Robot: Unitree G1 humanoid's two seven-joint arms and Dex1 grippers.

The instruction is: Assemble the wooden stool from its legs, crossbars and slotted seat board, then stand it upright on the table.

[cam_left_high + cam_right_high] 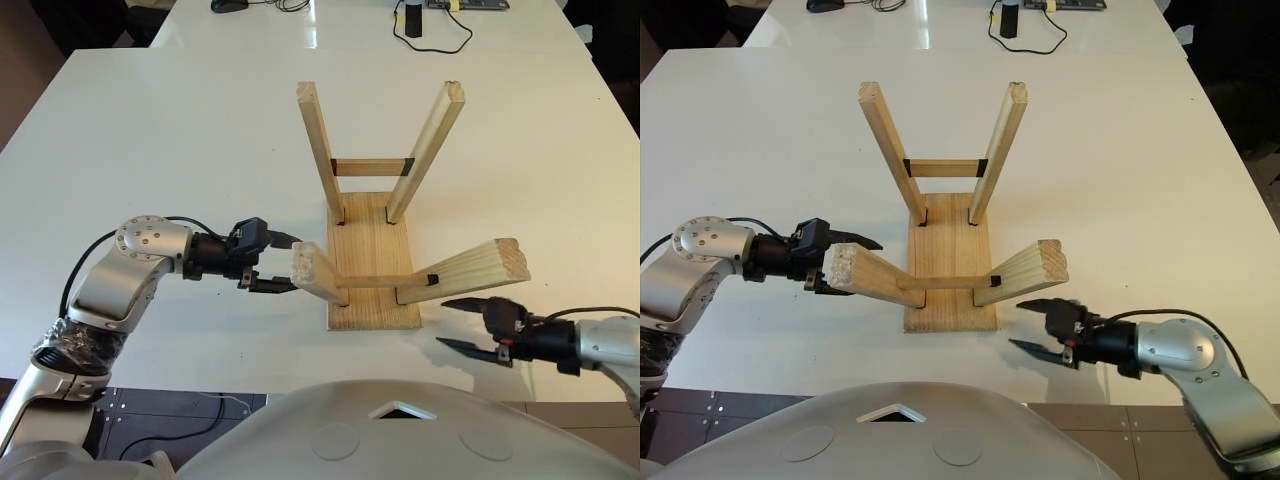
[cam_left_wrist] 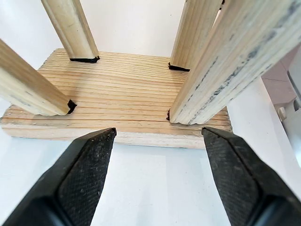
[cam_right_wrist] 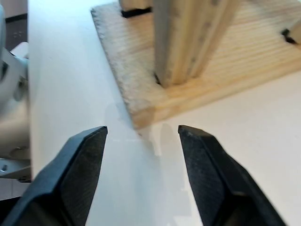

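So the stool (image 1: 365, 235) is sitting upside down in the middle of the white, glossy table (image 1: 150, 130). The slotted seat board (image 1: 950, 310) lies flat, a pale plank with long straight grain lines running along it and slightly fuzzy, rough-sawn edges. All four legs (image 1: 320, 150) are in their slots and poke up, splaying outward. They're square-section sticks of light wood with lightly rounded corners, and each base has a dark outline where it goes into the board. A thin flat crossbar (image 1: 370, 167) bridges the far pair and another (image 1: 375, 281) bridges the near pair, both with black marks at the joints.

The left gripper (image 1: 292, 264) is beside the stool, lower than the cut end of the near-left leg (image 1: 322, 278). Its fingers (image 2: 80, 183) are spread wide apart, with nothing between them. They're black wedges with a fine cross-hatched grip texture.

The right gripper (image 1: 443, 323) hovers low over the table just beside the near-right corner of the seat board, below the near-right leg (image 1: 470, 268). Its fingers (image 3: 211, 174) are spread too, with nothing between them, same dark tapered shape.

A black cable (image 1: 430, 30) loops at the far edge of the table
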